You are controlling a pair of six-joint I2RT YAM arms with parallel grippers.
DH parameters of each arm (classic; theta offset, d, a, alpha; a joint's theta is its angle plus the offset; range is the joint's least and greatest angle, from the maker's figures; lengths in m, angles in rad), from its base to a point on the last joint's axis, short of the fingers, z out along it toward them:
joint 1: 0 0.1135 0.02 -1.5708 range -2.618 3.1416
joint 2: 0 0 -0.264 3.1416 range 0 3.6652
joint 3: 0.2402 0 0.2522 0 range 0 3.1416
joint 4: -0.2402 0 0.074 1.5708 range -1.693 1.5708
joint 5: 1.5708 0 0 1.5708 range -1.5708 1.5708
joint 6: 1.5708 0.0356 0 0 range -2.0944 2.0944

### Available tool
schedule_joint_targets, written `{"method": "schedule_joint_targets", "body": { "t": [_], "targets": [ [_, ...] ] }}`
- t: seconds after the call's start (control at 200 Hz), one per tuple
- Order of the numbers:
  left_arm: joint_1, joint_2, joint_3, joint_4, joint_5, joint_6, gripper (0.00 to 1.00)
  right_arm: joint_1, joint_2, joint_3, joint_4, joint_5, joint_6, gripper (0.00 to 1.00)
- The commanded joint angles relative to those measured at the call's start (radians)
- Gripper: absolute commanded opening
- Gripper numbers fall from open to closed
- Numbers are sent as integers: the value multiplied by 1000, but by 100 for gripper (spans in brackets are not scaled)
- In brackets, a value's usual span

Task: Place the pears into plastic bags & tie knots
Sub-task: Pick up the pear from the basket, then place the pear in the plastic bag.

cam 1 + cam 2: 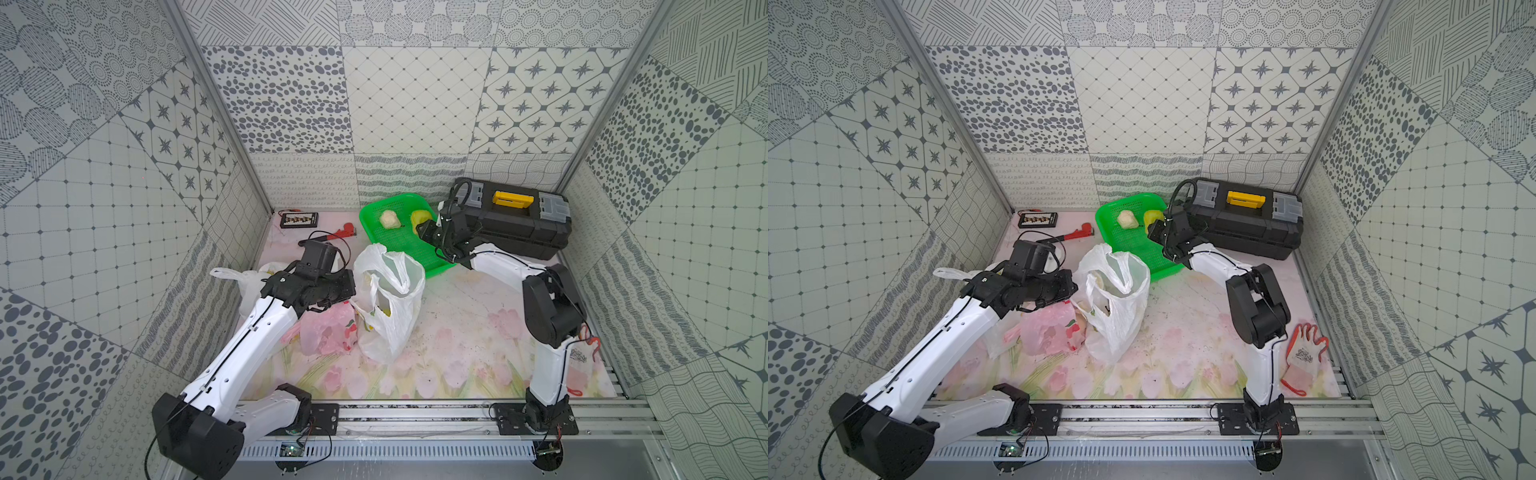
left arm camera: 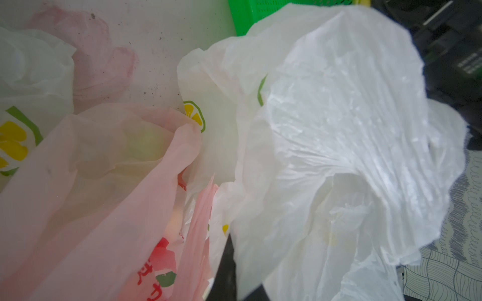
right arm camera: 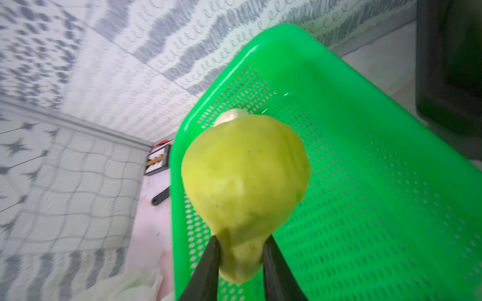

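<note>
My right gripper (image 3: 241, 242) is shut on the narrow end of a yellow-green pear (image 3: 245, 182), just above the green mesh basket (image 3: 378, 195). In both top views that pear (image 1: 419, 218) (image 1: 1152, 217) is at the basket's far side, next to a pale cream pear (image 1: 390, 219) (image 1: 1127, 219). A white lemon-print plastic bag (image 1: 390, 299) (image 2: 339, 130) stands open mid-table with yellowish fruit showing through. My left gripper (image 1: 351, 296) is shut on its rim, one dark finger (image 2: 224, 263) showing under the plastic. A pink bag (image 1: 328, 332) (image 2: 91, 195) lies beside it.
Another white bag (image 1: 245, 278) lies behind my left arm. A black toolbox (image 1: 515, 220) stands at the back right, beside the basket. A red wrench (image 1: 343, 232) and a black device (image 1: 299, 219) lie at the back left. A glove (image 1: 1304, 357) lies front right.
</note>
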Motion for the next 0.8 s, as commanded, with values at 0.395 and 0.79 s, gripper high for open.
{"method": "schedule_joint_targets", "body": {
  "t": [0.395, 0.79],
  "targets": [
    [-76, 186, 204, 29, 26, 99, 0, 177, -563, -169, -295, -314, -340, 30],
    [-90, 178, 196, 57, 64, 102, 0, 283, -385, -210, -419, -381, -324, 32]
  ]
}}
